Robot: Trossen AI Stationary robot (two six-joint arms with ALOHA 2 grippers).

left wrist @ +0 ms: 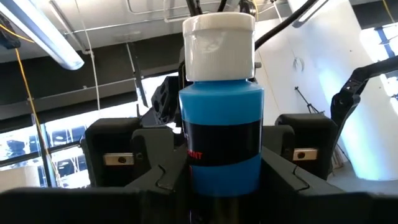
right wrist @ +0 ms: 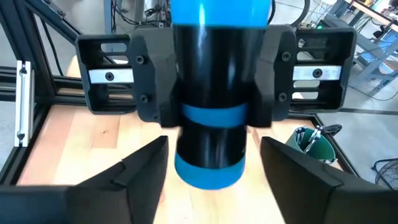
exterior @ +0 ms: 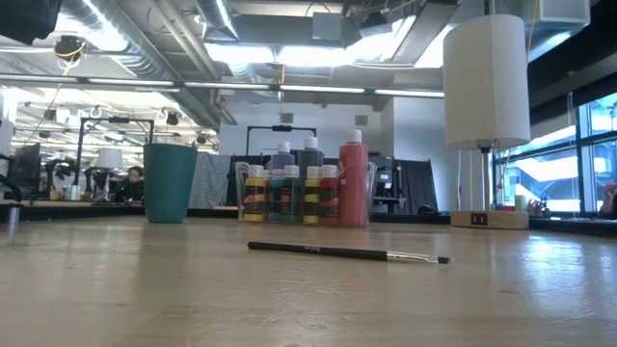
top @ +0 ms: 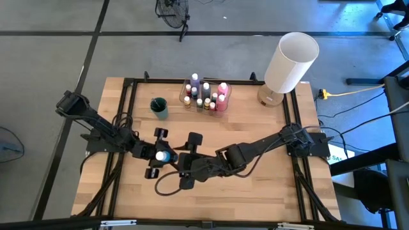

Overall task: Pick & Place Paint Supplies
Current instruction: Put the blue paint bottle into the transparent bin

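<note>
A blue paint bottle [left wrist: 222, 134] with a white cap and a black label hangs above the table's middle, my left gripper [top: 158, 154] shut on it. My right gripper [right wrist: 211, 186] comes at it from the table's right. It is open, its fingers standing on either side of the bottle's lower end [right wrist: 208, 168] without touching. Several more paint bottles [top: 206, 94] stand in a clear container at the far middle. A dark-handled paintbrush [exterior: 347, 253] lies flat on the table. My left gripper pinches the bottle's body at the black label band [right wrist: 211, 74] between its two fingers [right wrist: 155, 93]. The fingers come from the table's left, about level, and lie across the bottle. The bottle stands roughly upright, cap up, lifted clear of the table.
A teal cup [top: 158, 107] with brushes stands left of the container. A large white cylinder [top: 291, 61] on a wooden base stands at the far right corner. A dark cable [top: 167, 186] loops from my right arm above the wood near the front. Black frame rails [top: 124, 108] line the table's sides.
</note>
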